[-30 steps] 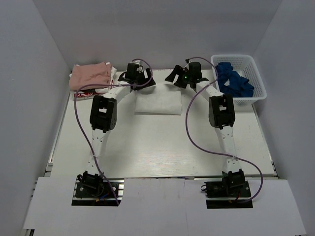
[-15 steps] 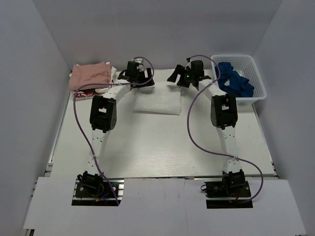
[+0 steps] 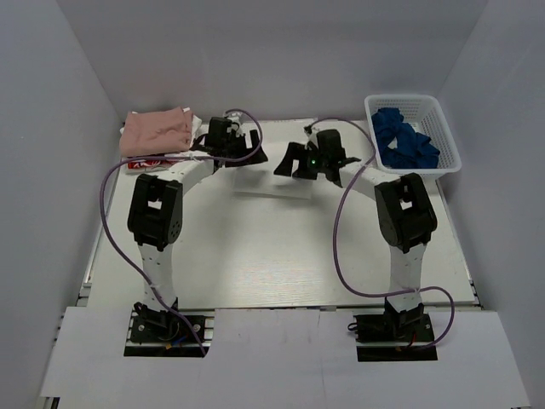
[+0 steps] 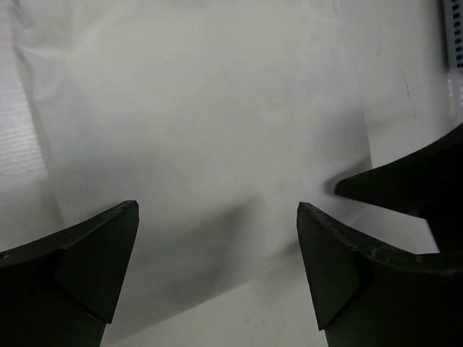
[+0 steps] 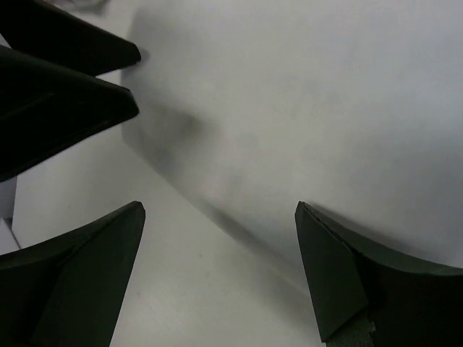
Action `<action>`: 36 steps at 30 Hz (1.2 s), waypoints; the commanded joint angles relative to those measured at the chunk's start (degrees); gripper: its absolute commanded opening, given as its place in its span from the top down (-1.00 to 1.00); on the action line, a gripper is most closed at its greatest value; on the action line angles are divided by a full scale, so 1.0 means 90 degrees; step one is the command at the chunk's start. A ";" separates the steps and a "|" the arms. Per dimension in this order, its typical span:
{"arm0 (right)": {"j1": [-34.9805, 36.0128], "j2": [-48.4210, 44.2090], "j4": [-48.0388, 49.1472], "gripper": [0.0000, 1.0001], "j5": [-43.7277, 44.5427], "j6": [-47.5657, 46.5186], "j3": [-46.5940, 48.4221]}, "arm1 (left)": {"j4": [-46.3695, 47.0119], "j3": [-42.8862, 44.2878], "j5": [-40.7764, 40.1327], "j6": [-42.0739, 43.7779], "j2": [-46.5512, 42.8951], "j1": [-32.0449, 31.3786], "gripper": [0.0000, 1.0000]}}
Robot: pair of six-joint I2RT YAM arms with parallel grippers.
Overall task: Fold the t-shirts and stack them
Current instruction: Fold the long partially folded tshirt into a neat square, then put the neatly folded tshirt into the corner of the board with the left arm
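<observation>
1. Two open grippers meet over the white t-shirt [image 3: 261, 181], which lies folded at the middle of the table's [image 3: 255, 256] far edge. Only the top view places it there.
2. That top view alone also shows the pink t-shirt [image 3: 156, 129] folded in the far left corner on top of the white-and-red t-shirt [image 3: 143, 162]. A basket [image 3: 409, 99] holding blue cloth [image 3: 404, 141] sits in the far right corner.
3. The left wrist view shows the left gripper [image 4: 217, 210] with its fingers spread wide and nothing between them. It looks down on one edge of the white t-shirt, and a finger of the other gripper pokes in at the side.
4. The right wrist view shows the right gripper [image 5: 219, 206] just as wide apart and also empty. It is above the shirt's edge where cloth meets table, with the left gripper's fingers in the upper corner.
5. A second ago the grippers stood farther apart, near the shirt's far edge. They have since closed in toward each other over the cloth and hide more of it, and both elbows have swung outward. The pile and the basket have not moved.
6. The white cloth is smooth with faint creases. The pink tee is soft and rumpled at its folds. The basket is white slotted plastic, and the fingers are matte black wedges.
</observation>
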 commanded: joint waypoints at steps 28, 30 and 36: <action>-0.0312 -0.2735 0.1100 -0.81 -0.0136 -0.0044 -0.3677 | -0.0605 -0.2093 -0.2352 -0.0480 -0.1814 0.0159 -1.00; -0.0302 -0.2900 0.1012 -0.81 -0.0137 -0.0074 -0.3765 | -0.0907 -0.1645 -0.2411 -0.0646 -0.1491 0.0218 -1.00; -0.0341 -0.3146 0.0447 -0.81 0.0322 -0.0366 -0.3697 | -0.0909 -0.0861 -0.1934 -0.0724 -0.0281 0.0276 -1.00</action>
